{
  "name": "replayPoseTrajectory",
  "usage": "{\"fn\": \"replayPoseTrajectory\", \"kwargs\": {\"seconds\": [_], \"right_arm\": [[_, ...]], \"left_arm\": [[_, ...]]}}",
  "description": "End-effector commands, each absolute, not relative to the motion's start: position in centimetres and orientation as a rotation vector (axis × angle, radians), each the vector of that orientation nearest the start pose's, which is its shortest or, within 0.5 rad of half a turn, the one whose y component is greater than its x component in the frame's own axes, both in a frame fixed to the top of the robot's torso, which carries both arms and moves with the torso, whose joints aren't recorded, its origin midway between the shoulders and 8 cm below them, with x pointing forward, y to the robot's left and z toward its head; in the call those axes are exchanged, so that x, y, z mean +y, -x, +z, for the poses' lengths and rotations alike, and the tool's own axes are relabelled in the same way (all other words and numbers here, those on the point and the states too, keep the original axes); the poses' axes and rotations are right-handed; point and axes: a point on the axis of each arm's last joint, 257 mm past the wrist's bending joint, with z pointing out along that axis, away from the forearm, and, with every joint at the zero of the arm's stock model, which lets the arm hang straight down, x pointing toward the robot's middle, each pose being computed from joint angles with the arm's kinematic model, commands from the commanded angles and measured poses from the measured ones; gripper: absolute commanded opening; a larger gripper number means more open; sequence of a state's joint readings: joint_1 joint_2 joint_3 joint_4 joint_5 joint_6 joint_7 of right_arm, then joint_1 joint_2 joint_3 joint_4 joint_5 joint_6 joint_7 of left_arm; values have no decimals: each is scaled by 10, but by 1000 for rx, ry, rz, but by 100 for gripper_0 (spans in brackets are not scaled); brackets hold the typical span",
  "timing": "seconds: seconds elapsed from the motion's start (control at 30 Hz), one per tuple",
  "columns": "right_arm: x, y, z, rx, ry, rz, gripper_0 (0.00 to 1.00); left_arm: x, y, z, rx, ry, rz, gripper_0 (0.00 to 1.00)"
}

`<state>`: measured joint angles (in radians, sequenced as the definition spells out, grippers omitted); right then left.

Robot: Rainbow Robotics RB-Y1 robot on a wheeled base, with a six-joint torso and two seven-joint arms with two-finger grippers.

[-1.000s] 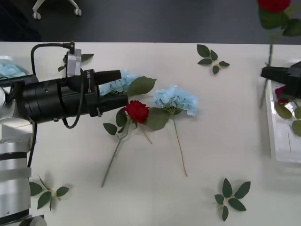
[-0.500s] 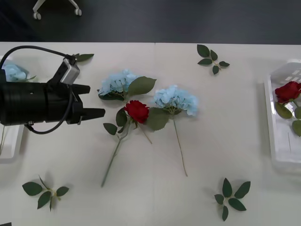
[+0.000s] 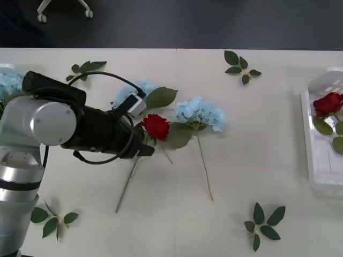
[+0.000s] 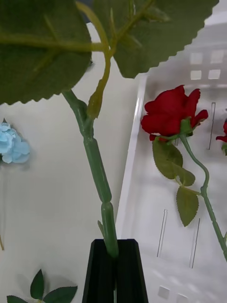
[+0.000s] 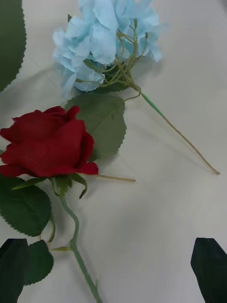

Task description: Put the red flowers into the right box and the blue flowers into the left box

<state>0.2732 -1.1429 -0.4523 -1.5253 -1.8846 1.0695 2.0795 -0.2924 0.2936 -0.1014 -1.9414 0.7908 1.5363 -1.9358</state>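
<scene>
Reaching frame centre, the open, empty left gripper [image 5: 113,270] is still above the table rose [image 3: 156,126], needing closure; right gripper [image 4: 115,270] clamps another rose stem [image 4: 97,165].

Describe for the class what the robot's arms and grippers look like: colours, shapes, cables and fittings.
The left arm is a thick black cylinder with a rounded silver-grey joint housing, a looping black cable and a small silver box fitting. The left gripper has black fingers. The right gripper has flat black fingers.

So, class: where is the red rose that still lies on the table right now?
In the front view the red rose lies near the table's middle, left of centre, between two blue flowers, with the open left gripper still above its stem.
</scene>
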Motion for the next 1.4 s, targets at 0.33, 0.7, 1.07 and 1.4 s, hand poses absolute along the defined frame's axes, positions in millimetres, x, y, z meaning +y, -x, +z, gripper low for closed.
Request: {"fn": "replayPoseTrajectory", "kwargs": {"seconds": [0.33, 0.7, 1.07, 1.4], "right_arm": [[-518, -373, -207, 2325, -106, 395, 0], [-535, -381, -225, 2259, -350, 385, 0], [-578, -401, -226, 2234, -441, 224, 0], [-601, -423, -238, 2232, -459, 146, 0]], "left_arm": [[72, -448, -258, 2425, -710, -424, 100], [91, -465, -285, 2520, -684, -328, 100], [90, -474, -301, 2544, -714, -248, 100], [84, -485, -313, 2541, -714, -236, 100]]}}
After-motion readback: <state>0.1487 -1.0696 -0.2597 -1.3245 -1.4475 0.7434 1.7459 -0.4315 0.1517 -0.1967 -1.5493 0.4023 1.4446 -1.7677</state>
